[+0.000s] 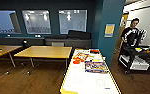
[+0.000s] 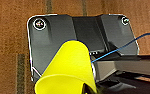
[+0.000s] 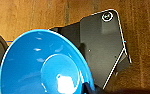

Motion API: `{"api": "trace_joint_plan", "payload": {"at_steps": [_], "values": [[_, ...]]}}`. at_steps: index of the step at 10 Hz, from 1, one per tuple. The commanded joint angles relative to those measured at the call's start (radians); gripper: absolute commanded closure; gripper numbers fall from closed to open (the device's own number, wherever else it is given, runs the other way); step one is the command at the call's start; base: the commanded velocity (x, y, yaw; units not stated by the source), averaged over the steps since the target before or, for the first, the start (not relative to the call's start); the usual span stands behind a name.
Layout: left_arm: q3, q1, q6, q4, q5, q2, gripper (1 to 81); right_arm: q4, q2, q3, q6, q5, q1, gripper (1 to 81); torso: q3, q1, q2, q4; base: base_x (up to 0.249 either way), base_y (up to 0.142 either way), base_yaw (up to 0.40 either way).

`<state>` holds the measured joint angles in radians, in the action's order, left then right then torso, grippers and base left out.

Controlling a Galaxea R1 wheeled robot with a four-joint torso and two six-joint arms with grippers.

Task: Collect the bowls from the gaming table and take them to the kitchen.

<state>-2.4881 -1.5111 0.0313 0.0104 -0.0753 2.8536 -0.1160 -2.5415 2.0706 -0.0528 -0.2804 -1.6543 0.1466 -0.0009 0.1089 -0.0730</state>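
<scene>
In the left wrist view the yellow bowl (image 2: 68, 70) hangs large over brown carpet, with my left gripper (image 2: 85, 89) shut on its rim. In the right wrist view the blue bowl (image 3: 43, 67) hangs over wooden floor with its inside showing, and my right gripper (image 3: 88, 89) is shut on its rim. The gaming table (image 1: 91, 85) runs away from me in the head view, white-topped with a yellow rim. A yellow patch (image 1: 66, 91) shows at its near left corner; I cannot tell what it is.
Flat game boxes (image 1: 96, 66) and red pieces (image 1: 77, 61) lie on the table's far half. Brown wooden tables (image 1: 44, 52) stand to the left. A teal pillar (image 1: 108, 30) rises behind, and a person (image 1: 131, 33) with a rig cart (image 1: 137, 58) stands at the right.
</scene>
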Motion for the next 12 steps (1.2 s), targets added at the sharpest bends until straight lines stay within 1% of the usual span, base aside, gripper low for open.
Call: {"api": "trace_joint_plan", "payload": {"at_steps": [1,4,12], "values": [[-0.006,0.042,0.012,0.005,0.051,-0.015,81.1,-0.022,0.041,-0.021,-0.004,0.037,0.030,81.1,0.000,0.001,0.000,0.000,-0.140,0.000,0.000],[-0.009,0.039,0.012,0.002,0.051,-0.020,81.1,-0.022,0.059,-0.031,-0.002,0.037,0.037,81.1,0.000,0.001,0.000,0.000,-0.140,0.000,0.000],[-0.015,0.031,0.012,-0.003,0.046,-0.014,81.1,-0.025,0.056,-0.041,-0.002,0.037,0.035,81.1,0.000,0.001,0.000,0.000,-0.141,0.000,0.000]]}}
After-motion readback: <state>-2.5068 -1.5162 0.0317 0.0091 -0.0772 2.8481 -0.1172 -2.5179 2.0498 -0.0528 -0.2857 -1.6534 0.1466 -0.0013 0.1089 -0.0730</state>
